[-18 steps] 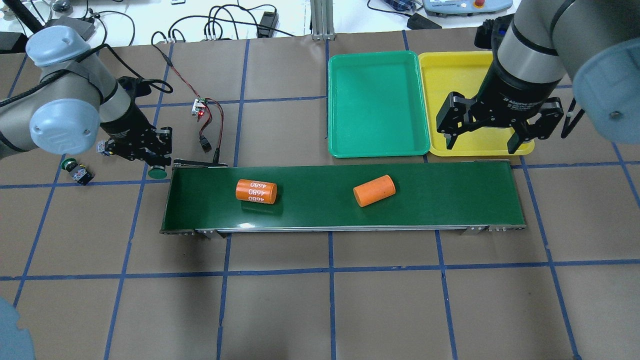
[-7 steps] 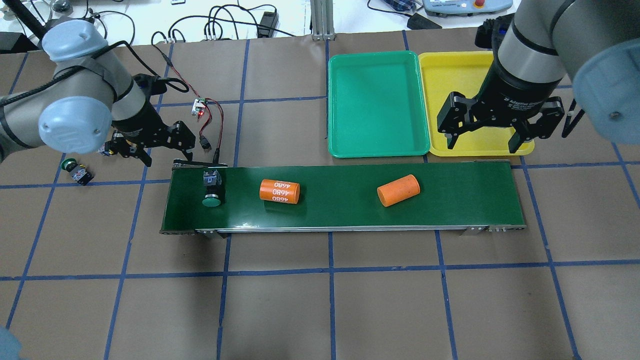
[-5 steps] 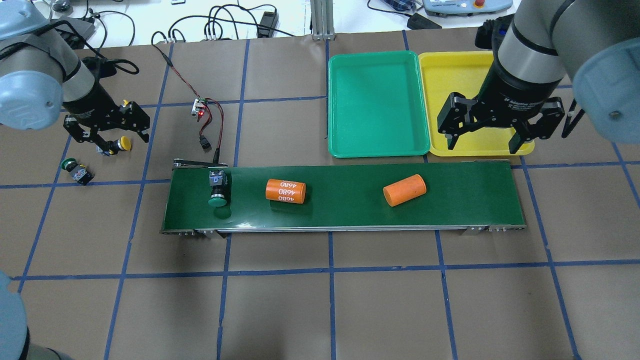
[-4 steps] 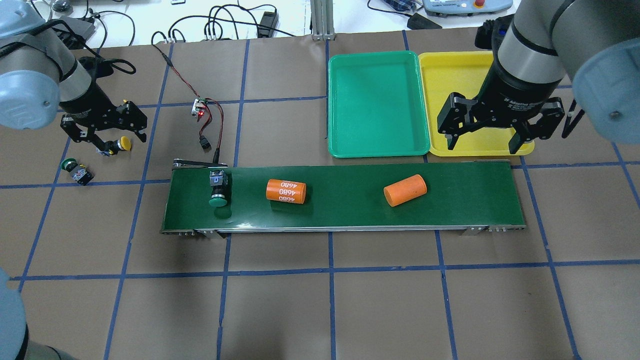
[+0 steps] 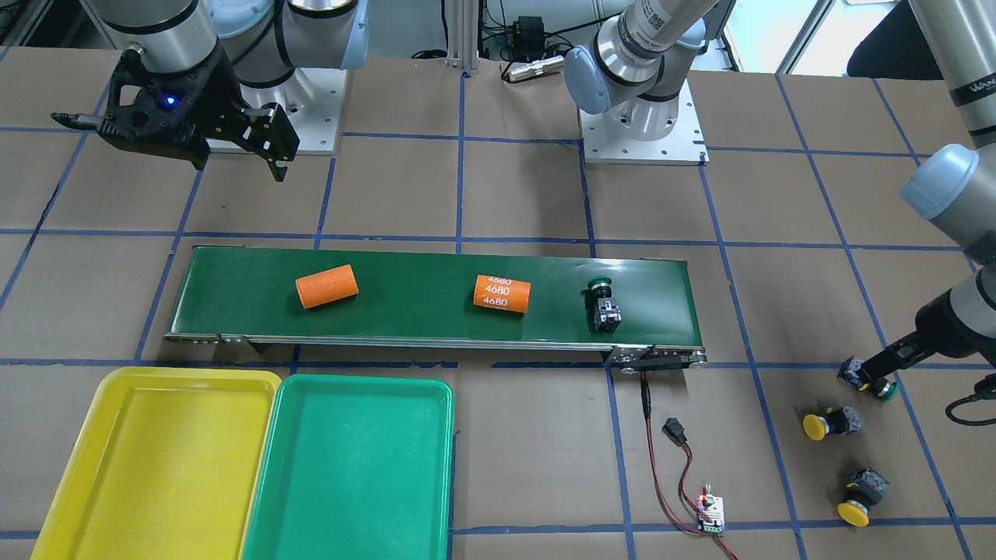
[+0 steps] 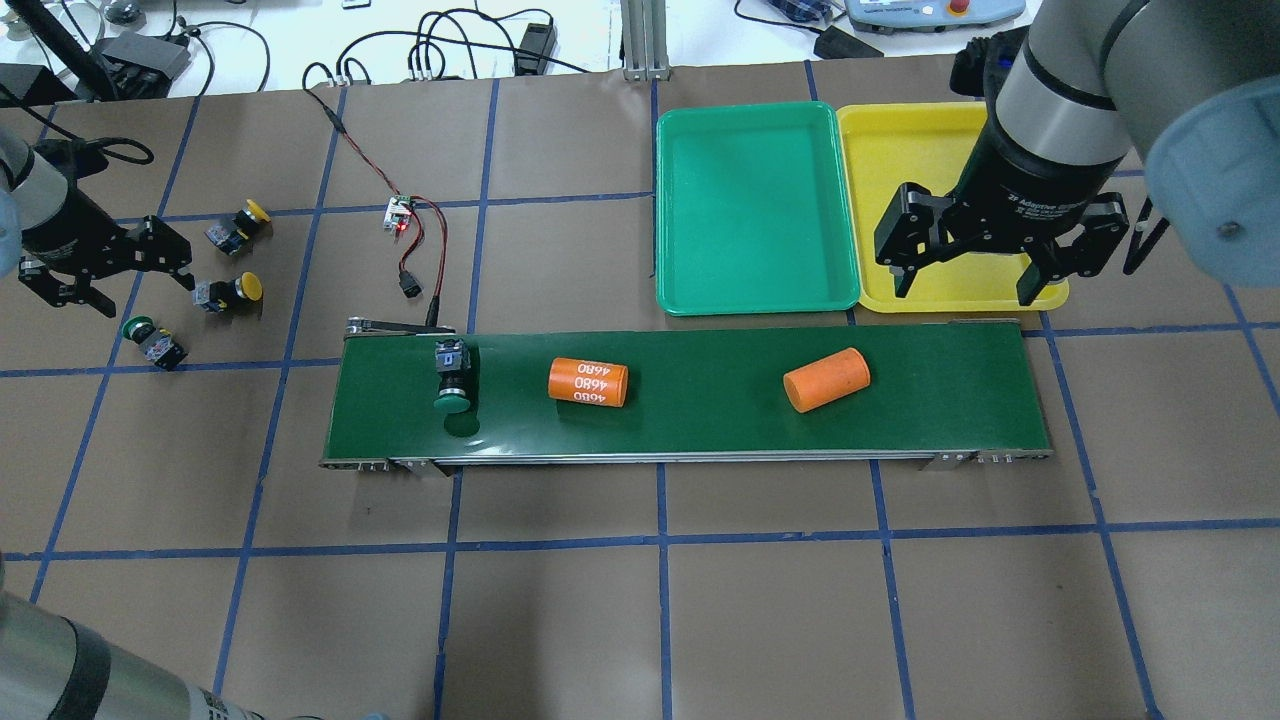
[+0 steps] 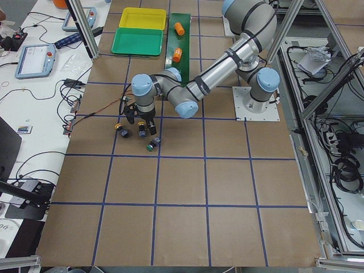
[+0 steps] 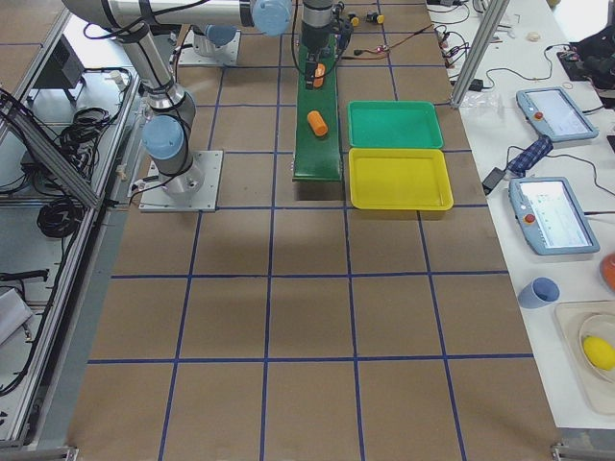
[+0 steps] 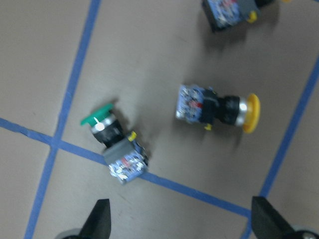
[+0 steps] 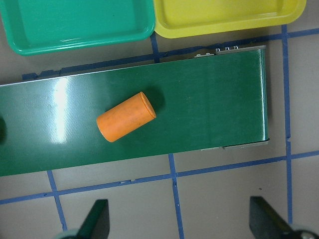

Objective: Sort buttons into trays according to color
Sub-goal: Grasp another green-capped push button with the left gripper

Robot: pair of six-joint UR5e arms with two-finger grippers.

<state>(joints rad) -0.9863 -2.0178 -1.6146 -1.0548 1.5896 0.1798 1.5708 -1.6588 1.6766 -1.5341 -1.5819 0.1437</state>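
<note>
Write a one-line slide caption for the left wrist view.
Open left gripper over a green button and a yellow button lying on the table.

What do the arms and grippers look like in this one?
The left arm and right arm are silver-grey tubes with pale blue joint caps. The left gripper and right gripper are black; the right one bears white lettering.

Left tool [image 6: 145, 297] spread wide; right tool [image 6: 962, 297] likewise.

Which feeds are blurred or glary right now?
Left wrist view: soft and motion-blurred, yet the green button and central yellow button are recognisable. Right wrist view: sharp, one pale glare streak on the conveyor belt, left of the orange cylinder.
</note>
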